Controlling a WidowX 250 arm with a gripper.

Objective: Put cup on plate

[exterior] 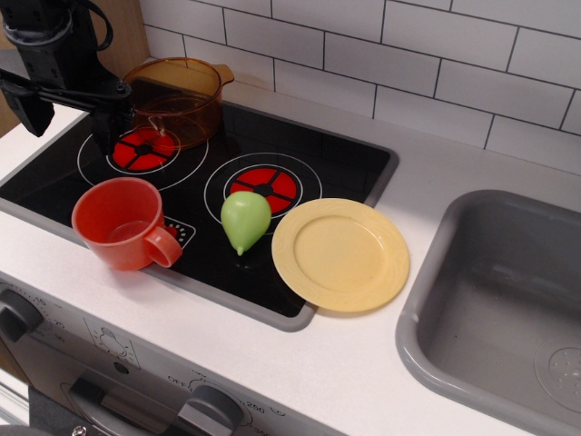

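The red-orange cup (118,221) stands upright at the front left of the black stovetop, its loop handle pointing right toward the front. The pale-yellow plate (340,254) lies flat to the right, partly over the stovetop's right edge and the white counter, with nothing on it. My black gripper (69,120) hangs at the top left, above the left burner and behind the cup. Its two fingers (109,127) are spread wide apart and hold nothing. The gripper is apart from the cup.
A green pear-shaped toy (245,219) lies between the cup and the plate. A transparent amber pot (178,95) stands at the back of the stovetop (354,163), just right of the gripper. A grey sink (508,309) is at the right. Oven knobs (216,406) line the front edge.
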